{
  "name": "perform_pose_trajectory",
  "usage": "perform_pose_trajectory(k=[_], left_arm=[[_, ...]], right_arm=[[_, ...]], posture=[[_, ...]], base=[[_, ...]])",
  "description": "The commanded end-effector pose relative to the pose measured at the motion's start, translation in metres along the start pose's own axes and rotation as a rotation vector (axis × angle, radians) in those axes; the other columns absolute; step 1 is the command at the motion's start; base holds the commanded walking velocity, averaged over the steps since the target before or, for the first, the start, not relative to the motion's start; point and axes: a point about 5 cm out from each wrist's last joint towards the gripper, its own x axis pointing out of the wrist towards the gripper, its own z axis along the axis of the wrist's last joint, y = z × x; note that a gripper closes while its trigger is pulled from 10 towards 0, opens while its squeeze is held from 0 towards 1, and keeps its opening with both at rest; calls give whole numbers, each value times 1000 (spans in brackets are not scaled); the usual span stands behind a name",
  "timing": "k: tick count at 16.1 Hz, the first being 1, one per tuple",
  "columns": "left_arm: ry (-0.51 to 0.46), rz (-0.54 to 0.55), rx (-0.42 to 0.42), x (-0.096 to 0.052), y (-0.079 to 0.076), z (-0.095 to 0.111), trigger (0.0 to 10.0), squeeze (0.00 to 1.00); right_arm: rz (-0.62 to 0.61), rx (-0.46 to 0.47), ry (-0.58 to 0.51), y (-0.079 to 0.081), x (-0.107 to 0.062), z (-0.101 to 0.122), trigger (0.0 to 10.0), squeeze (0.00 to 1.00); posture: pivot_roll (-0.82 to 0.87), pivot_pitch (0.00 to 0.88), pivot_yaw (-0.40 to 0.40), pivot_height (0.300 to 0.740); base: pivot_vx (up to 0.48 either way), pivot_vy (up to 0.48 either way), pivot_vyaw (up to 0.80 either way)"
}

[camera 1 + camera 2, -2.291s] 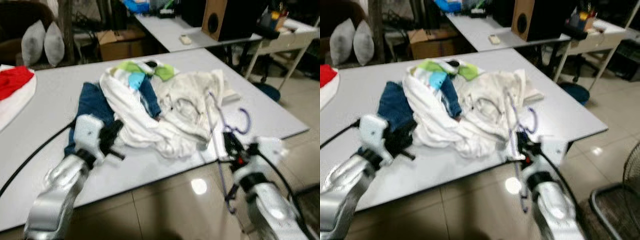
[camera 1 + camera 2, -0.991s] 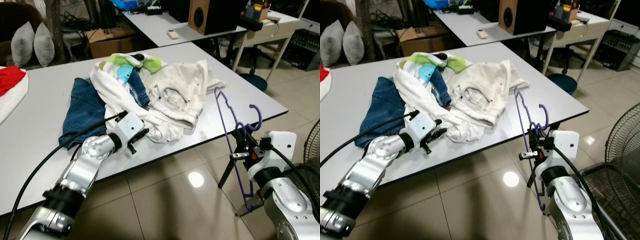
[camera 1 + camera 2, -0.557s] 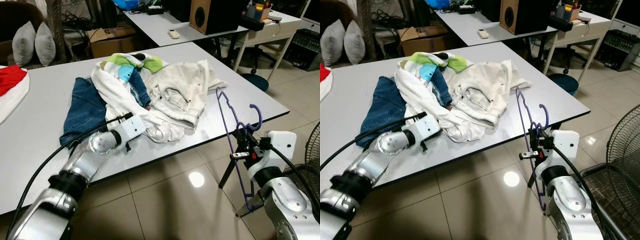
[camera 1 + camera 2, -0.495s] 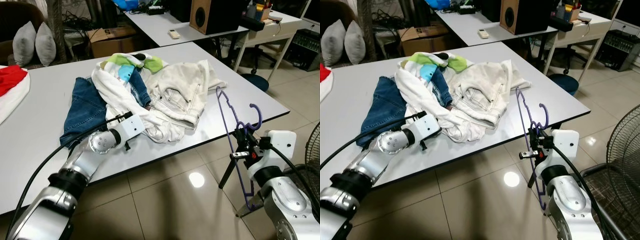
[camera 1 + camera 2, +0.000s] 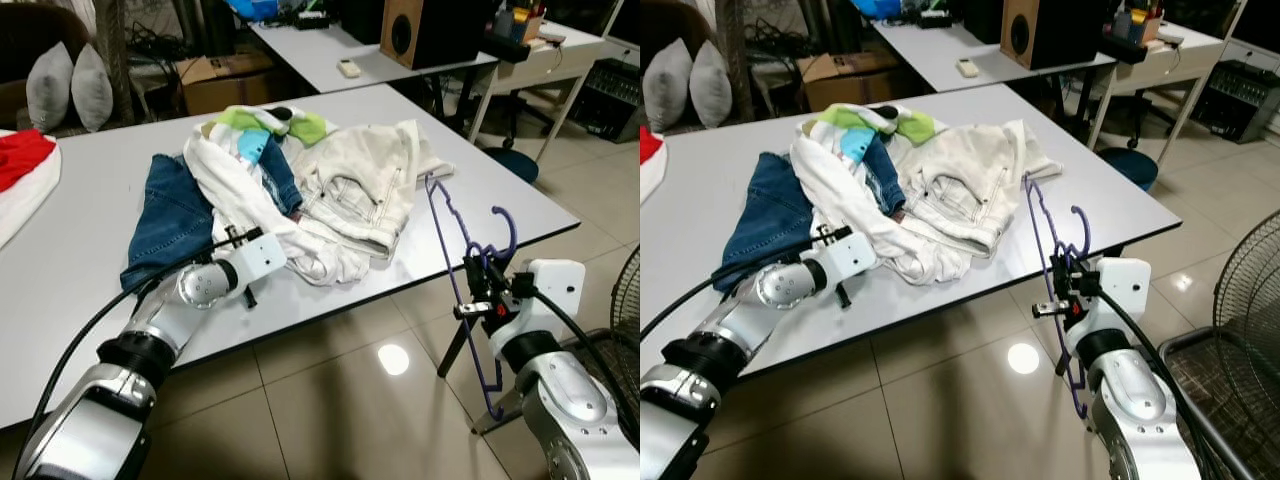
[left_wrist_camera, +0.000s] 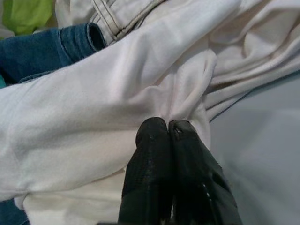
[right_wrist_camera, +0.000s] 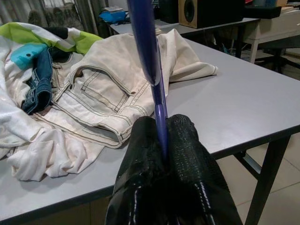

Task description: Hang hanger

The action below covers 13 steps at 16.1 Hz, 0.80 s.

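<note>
- Right now the right claw (image 5: 472, 290) is off the near right edge of the tabletop (image 5: 70, 240), above the floor, fingers clamped tight on the purple hanger (image 5: 462, 262).
- Hanger stands roughly upright in that grip: hook end curls near the claw, one long bar rises over the tabletop edge, the rest hangs below toward the tiled floor (image 5: 330, 400).
- Left claw (image 6: 169, 140) sits low on the tabletop, fingers pressed together, tips against a fold of the white garment (image 5: 240, 195); cannot tell if any cloth is pinched between them.
- Tabletop is pale grey, with a heap of clothes in the middle: blue jeans (image 5: 165, 215), the white garment across them, cream trousers (image 5: 365, 185) beside, something green (image 5: 300, 125) at the back.
- Red cloth (image 5: 25, 160) at the far left edge.
- Behind: a second table (image 5: 330, 50) with a wooden speaker (image 5: 405, 30), a cardboard box (image 5: 225, 80), two grey cushions (image 5: 65, 85).
- Fan grille (image 5: 1240, 310) at right, over the glossy floor.
</note>
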Motion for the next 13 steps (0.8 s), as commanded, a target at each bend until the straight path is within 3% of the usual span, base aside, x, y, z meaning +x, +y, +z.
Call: perform_pose_trajectory(k=[1, 5, 7, 10, 11, 13], left_arm=[[8, 13, 22, 1, 3, 1, 0, 0], [-2, 42, 12, 0, 8, -2, 0, 0], [-66, 84, -52, -4, 18, 4, 0, 0], [-288, 133, -264, -22, 48, 23, 0, 0], [-333, 141, -288, -27, 54, 27, 0, 0], [-522, 160, -377, -51, 81, 46, 0, 0]], right_arm=[[5, -6, -9, 0, 2, 4, 10000, 0], [9, -7, -12, 1, 4, 5, 10000, 0], [10, -7, -14, 1, 5, 5, 10000, 0], [-2, -8, -16, -4, 5, 5, 10000, 0], [-7, -7, -18, -6, 4, 5, 10000, 0], [-26, -1, -26, -13, 3, 6, 10000, 0]], posture=[[-207, 0, 26, 740], [-202, 0, 21, 740], [-200, 0, 20, 740], [-199, 0, 37, 740], [-197, 0, 42, 740], [-183, 0, 46, 740]], base=[[0, 0, 0], [0, 0, 0], [0, 0, 0], [0, 0, 0], [0, 0, 0], [0, 0, 0]])
